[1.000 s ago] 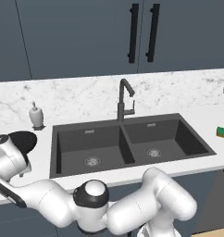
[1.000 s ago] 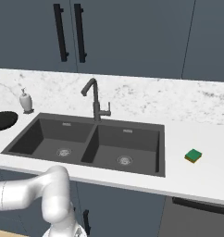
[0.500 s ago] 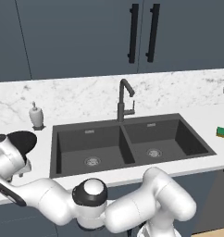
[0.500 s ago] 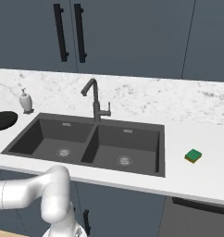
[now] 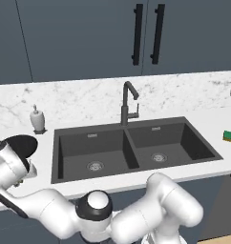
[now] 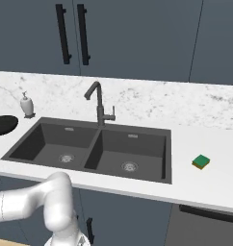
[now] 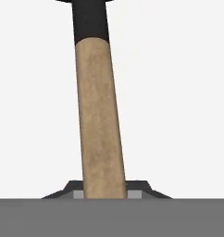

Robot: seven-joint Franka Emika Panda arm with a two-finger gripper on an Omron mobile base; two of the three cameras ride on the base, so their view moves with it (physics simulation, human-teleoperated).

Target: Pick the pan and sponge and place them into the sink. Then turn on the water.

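In the hand view the gripper [image 7: 104, 193] is pressed together on the wooden handle of the pan [image 7: 98, 115], which runs up between the two dark finger tips; of these tips little can be seen, because they are low at the edge and the handle covers the gap. The top of the handle ends in a black neck, and the bowl of the pan is cut off there.

In the left base view the pan [image 5: 19, 144] lies on the white counter [image 5: 79, 102] left of the sink [image 5: 131, 147], partly hidden behind the white wrist of the arm. In the right base view its black round part is cut by the left edge.

The sponge [image 6: 201, 162] rests on the counter right of the sink, well apart from it. Behind the sink divider stands the faucet [image 6: 100, 103]. A white soap dispenser [image 5: 37, 119] stands behind the pan, left of the sink.
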